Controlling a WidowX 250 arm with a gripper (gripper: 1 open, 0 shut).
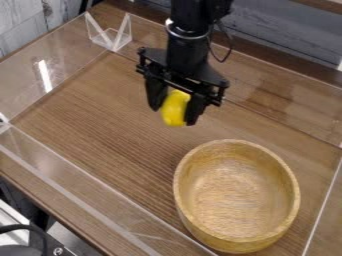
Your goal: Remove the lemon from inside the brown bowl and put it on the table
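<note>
Jaws clamped on lemon (pixel 175 110) above table (pixel 94 130); brown bowl (pixel 238 194) nearby, empty.

Arm (pixel 191 20): showing mostly black, a rounded column widening into a boxy black gripper (pixel 175 108) with two flat fingers (pixel 152 96); thin dark cable running beside the column.

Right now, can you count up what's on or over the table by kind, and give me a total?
Lemon: 1, held in the shut end effector above the table
Brown bowl: 1, empty, on the table
Small clear stand at the back: 1
Total: 3 things
</note>
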